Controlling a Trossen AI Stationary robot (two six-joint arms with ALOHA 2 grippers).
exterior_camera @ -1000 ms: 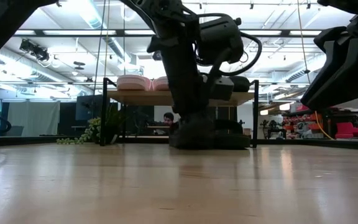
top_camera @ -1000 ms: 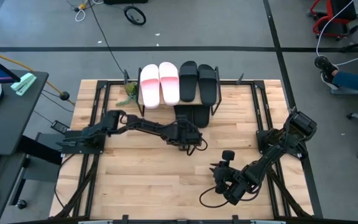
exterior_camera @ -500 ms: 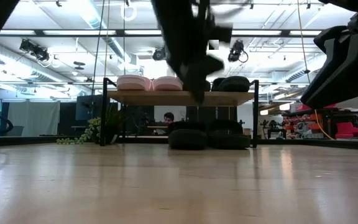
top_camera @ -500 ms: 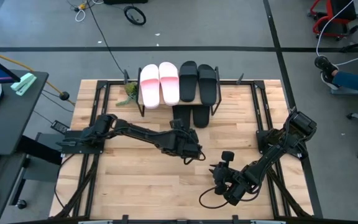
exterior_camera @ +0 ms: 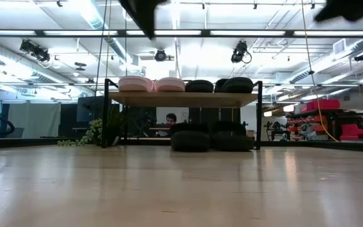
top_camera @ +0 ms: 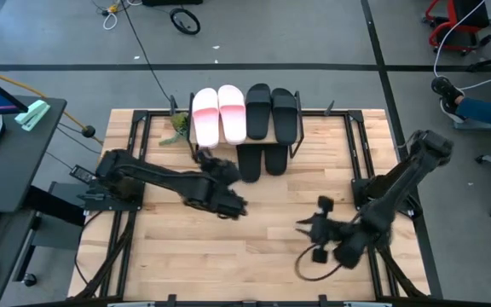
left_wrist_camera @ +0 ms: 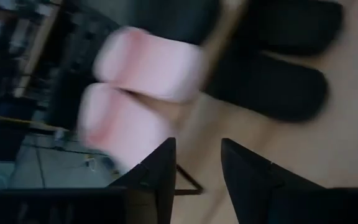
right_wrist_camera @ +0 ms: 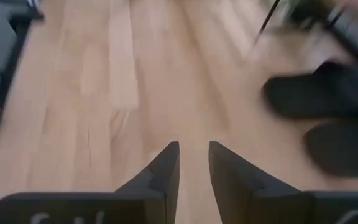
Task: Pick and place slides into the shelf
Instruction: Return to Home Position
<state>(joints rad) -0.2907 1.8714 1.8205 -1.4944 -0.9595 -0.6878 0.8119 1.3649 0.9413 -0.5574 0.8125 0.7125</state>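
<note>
Tabletop [top_camera: 186,247]: six pink and black slide sandals [top_camera: 218,115] fill the wood-topped wire shelf [exterior_camera: 181,99], upper centre.
We've pulled left gripper [left_wrist_camera: 197,146] and right gripper [right_wrist_camera: 193,146] back, claws narrow, empty.

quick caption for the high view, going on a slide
Pink slides and black slides atop the shelf, black pair under it; left gripper and right gripper empty.

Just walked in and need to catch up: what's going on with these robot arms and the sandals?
All six slides are put away. The shelf carries the pink pair and a black pair on top, and the other black pair sits on the table beneath it. Neither arm holds anything. The left gripper is open in front of the shelf, and the right gripper is open over the table's right front part.
</note>
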